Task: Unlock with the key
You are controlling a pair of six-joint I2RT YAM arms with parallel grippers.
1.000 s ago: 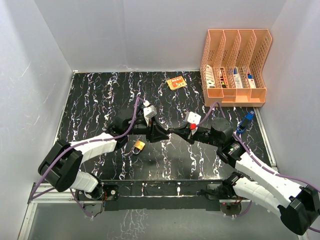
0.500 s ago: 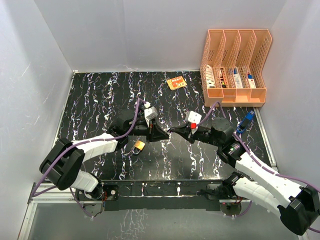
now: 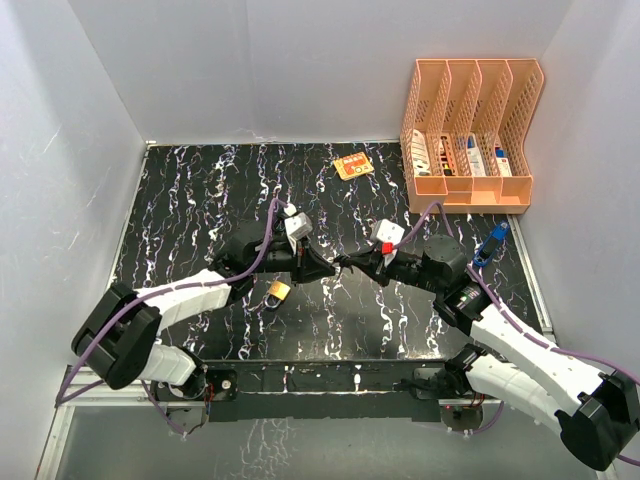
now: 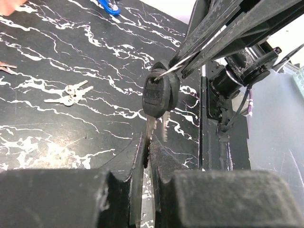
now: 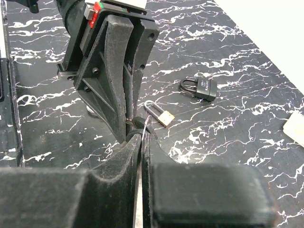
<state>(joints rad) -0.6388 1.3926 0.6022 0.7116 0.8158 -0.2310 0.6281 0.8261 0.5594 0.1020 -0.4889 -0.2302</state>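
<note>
A bunch of keys with black heads [image 4: 160, 95] hangs between my two grippers above the middle of the table. My left gripper [image 4: 151, 142] is shut on a silver key blade of the bunch. My right gripper [image 5: 142, 135] is shut on the thin wire key ring [image 4: 173, 70]. In the top view the left gripper [image 3: 328, 268] and right gripper [image 3: 350, 263] meet tip to tip. A small brass padlock [image 3: 278, 292] lies on the table just below the left gripper; it also shows in the right wrist view [image 5: 162, 115]. A black padlock [image 5: 202, 88] lies farther off.
A pair of loose silver keys [image 4: 71, 92] lies on the black marbled table [image 3: 200, 200]. An orange card [image 3: 352, 166] lies at the back. An orange file organizer [image 3: 470, 130] stands at the back right. A blue item [image 3: 492, 243] lies near the right edge.
Both grippers have shifted only slightly and stay joined at the keys. The left wrist has rocked a little. The brass padlock has not moved.
</note>
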